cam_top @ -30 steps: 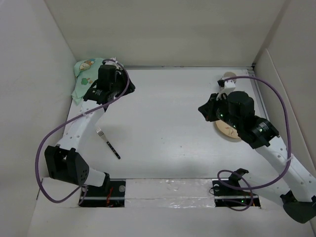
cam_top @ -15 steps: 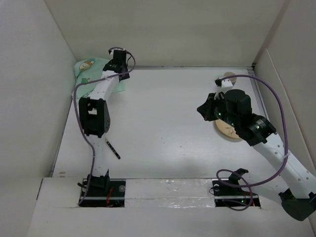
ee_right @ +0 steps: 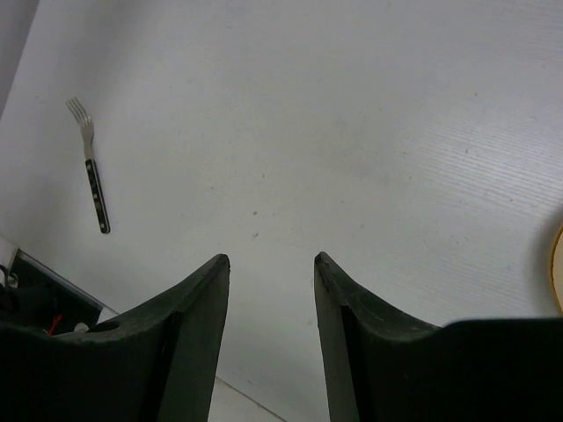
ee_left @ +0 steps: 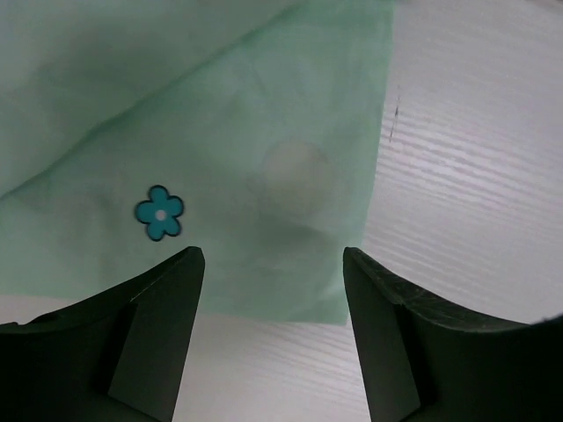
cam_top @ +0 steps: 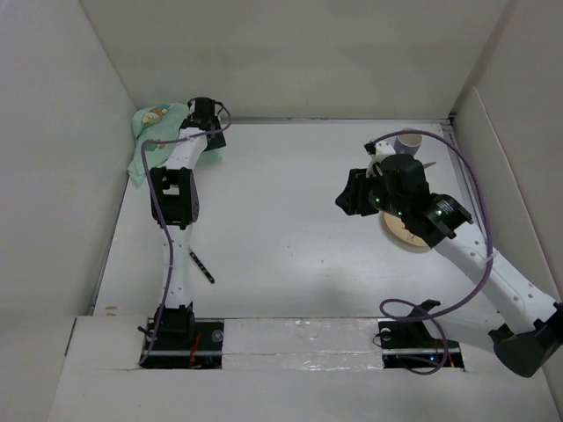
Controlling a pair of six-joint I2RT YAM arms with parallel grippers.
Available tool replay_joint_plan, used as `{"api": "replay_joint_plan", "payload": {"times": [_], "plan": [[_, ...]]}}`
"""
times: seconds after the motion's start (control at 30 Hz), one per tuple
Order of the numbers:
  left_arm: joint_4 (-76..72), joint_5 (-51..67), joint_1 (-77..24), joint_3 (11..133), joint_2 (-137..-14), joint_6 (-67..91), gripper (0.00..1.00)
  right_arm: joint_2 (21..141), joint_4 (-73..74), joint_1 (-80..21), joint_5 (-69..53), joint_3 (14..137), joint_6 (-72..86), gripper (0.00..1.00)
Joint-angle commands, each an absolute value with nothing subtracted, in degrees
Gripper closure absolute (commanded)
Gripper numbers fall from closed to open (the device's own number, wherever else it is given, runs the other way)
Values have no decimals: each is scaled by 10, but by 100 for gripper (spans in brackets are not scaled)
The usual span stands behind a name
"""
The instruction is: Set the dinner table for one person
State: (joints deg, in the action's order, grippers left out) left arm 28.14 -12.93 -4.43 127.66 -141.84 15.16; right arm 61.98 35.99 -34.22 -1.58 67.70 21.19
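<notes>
So, my left gripper [ee_left: 273, 264] hangs partly open, empty, directly over corner of thin mint-green cloth mat [ee_left: 176, 132], far-left.

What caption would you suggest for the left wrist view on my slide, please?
Open left end effector over the corner of a mint-green cloth mat on the white dinner table.

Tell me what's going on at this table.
The robot is setting the dinner table and holds nothing yet. The left gripper hangs open over the edge of the mint-green cloth mat in the far left corner. The right gripper, also open, hovers over bare table beside the plate. A fork lies near the left arm and a cup stands at the far right.
</notes>
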Motion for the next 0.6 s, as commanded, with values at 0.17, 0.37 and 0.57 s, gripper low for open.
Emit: {"api": "replay_joint_plan", "payload": {"times": [0.17, 0.37, 0.57], "plan": [[321, -43, -54, 1263, -1461, 152, 46, 664, 332, -354, -34, 740, 187, 51], [345, -62, -82, 1248, -1430, 141, 100, 671, 327, -354, -20, 756, 175, 51], [265, 95, -154, 1139, -1338, 208, 100, 675, 323, -327, -21, 760, 164, 51]]}}
